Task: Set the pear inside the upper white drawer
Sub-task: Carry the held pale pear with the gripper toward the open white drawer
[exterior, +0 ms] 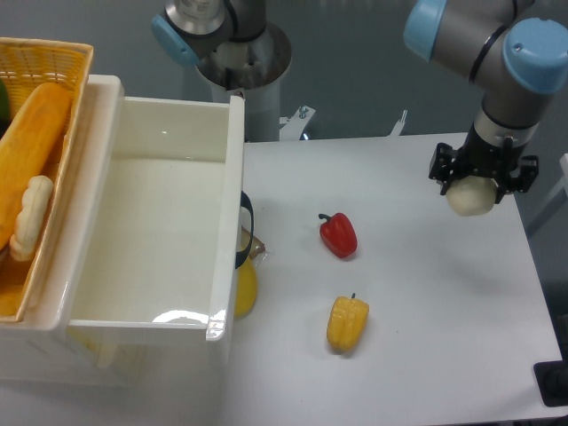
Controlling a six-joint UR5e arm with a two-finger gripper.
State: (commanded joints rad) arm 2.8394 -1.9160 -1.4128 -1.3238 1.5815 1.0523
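Note:
The pear [471,197] is pale cream and round. My gripper [480,182] is shut on it and holds it above the table near the right edge. The upper white drawer [222,266] is a large glossy white box at the left, pulled open, with nothing visible inside. The gripper and pear are far to the right of the drawer.
A red bell pepper [339,235] and a yellow bell pepper [347,323] lie on the white table between gripper and drawer. A yellow jug-like object [245,280] sits partly under the drawer's right wall. A yellow wicker basket [35,133] with food stands at the far left.

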